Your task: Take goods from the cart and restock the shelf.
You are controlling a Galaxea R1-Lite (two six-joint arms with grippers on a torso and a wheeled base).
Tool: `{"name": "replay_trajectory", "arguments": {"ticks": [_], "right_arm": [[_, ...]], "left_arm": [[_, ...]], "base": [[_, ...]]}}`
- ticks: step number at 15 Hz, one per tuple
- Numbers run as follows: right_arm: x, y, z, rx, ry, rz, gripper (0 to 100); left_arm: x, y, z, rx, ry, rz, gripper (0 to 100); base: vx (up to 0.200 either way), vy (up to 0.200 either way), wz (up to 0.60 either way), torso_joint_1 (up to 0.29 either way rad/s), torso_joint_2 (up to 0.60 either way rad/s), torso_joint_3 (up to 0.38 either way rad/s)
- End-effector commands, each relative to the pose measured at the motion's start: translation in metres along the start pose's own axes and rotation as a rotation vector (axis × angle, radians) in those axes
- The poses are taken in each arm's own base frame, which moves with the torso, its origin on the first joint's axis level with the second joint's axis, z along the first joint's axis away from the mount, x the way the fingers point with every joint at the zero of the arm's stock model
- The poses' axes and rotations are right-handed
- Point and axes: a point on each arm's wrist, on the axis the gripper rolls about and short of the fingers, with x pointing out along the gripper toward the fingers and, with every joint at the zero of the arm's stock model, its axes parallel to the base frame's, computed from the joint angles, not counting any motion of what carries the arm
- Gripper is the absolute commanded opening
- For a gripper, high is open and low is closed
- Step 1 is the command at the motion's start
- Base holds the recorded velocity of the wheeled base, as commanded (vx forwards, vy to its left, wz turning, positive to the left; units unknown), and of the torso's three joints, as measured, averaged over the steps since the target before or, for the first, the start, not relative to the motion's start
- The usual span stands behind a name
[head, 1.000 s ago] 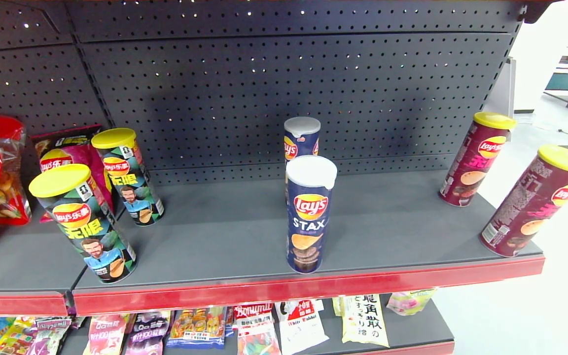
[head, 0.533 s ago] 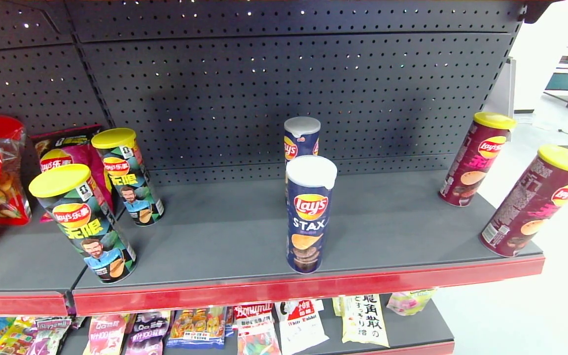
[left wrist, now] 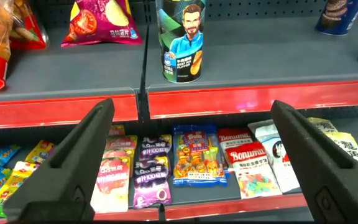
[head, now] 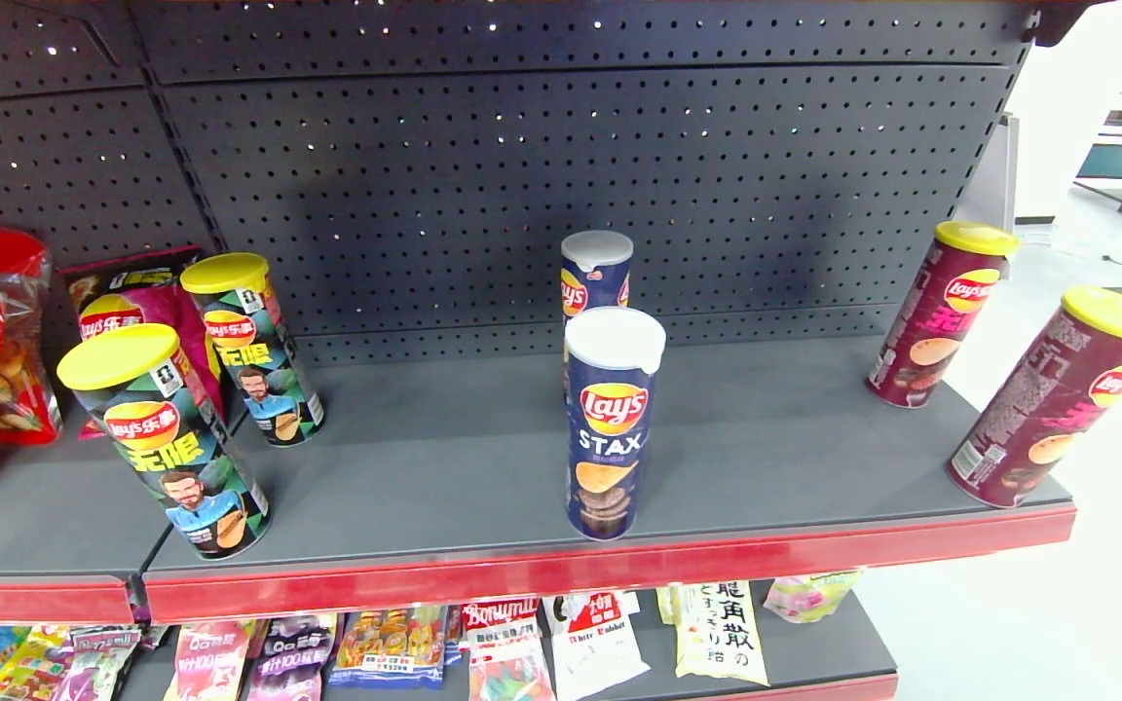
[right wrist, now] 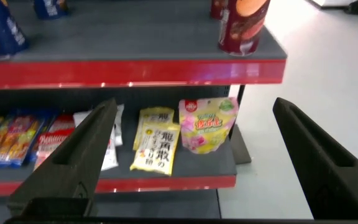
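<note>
Both claws wide, empty: left gripper (left wrist: 192, 104), right gripper (right wrist: 195, 102), facing the shelf (head: 444, 458). Blue chip can (head: 612, 419) stands upright near its front edge. Likely light, stiff, slick tube; grip mid-body, squeeze gently.

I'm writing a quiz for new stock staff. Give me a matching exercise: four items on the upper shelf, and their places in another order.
Items: 1 front blue can; 2 front maroon can; 3 front green can; 4 pink bag.
Places on the shelf: A front edge, right end; B at the back panel, left; C front edge, middle; D front edge, left.
Pairs: 1-C, 2-A, 3-D, 4-B.
</note>
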Motion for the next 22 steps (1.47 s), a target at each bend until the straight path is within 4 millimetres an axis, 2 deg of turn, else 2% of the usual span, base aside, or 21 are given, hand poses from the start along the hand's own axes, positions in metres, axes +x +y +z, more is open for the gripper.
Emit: {"name": "replay_trajectory", "arguments": {"ticks": [1,6,7,8,9,10,11,12,15,16,17,18,21,22], "right_arm": [[0.008,-0.001,0.002,-0.006,0.144,0.076,100],[0.014,-0.001,0.005,-0.028,0.227,0.079,100],[0.014,0.000,0.018,-0.025,0.199,0.106,100],[0.014,0.001,0.063,-0.006,0.135,0.239,100],[0.023,0.003,0.087,0.008,0.153,0.340,100],[0.032,0.005,0.100,-0.017,0.176,0.401,100],[0.042,0.006,0.101,-0.058,0.220,0.426,100],[0.060,0.009,0.100,-0.128,0.299,0.456,100],[0.106,0.022,0.103,-0.190,0.485,0.537,100],[0.118,0.029,0.109,-0.204,0.498,0.572,100],[0.118,0.029,0.109,-0.204,0.498,0.572,100],[0.134,0.043,0.111,-0.232,0.537,0.639,100],[0.154,0.058,0.101,-0.296,0.633,0.603,100],[0.170,0.065,0.096,-0.316,0.679,0.551,100]], "left_arm": [[0.000,0.000,0.000,0.000,0.000,0.000,100],[0.000,0.000,0.000,0.000,0.000,0.000,100],[0.000,0.000,0.000,0.000,0.002,0.000,100],[0.000,0.000,0.000,0.000,0.000,0.000,100],[0.000,0.000,0.000,0.000,0.002,0.000,100],[0.000,0.000,0.000,0.000,-0.001,0.000,100],[0.000,0.000,0.000,0.000,0.002,0.000,100],[0.000,0.000,0.000,0.000,0.000,0.000,100],[0.000,0.000,0.000,0.000,-0.001,0.000,100],[0.000,0.000,0.000,0.000,-0.003,0.000,100],[0.000,0.000,0.000,0.000,-0.003,0.000,100],[0.000,0.000,0.000,0.000,-0.001,0.000,100],[0.000,0.000,0.000,0.000,0.002,0.000,100],[0.000,0.000,0.000,0.000,0.000,0.000,100]], "base": [[0.000,0.000,0.00,0.000,0.00,0.000],[0.000,0.000,0.00,0.000,0.00,0.000],[0.000,0.000,0.00,0.000,0.00,0.000],[0.000,0.000,0.00,0.000,0.00,0.000],[0.000,0.000,0.00,0.000,0.00,0.000],[0.000,0.000,0.00,0.000,0.00,0.000],[0.000,0.000,0.00,0.000,0.00,0.000],[0.000,0.000,0.00,0.000,0.00,0.000],[0.000,0.000,0.00,0.000,0.00,0.000],[0.000,0.000,0.00,0.000,0.00,0.000],[0.000,0.000,0.00,0.000,0.00,0.000],[0.000,0.000,0.00,0.000,0.00,0.000],[0.000,0.000,0.00,0.000,0.00,0.000],[0.000,0.000,0.00,0.000,0.00,0.000]]}}
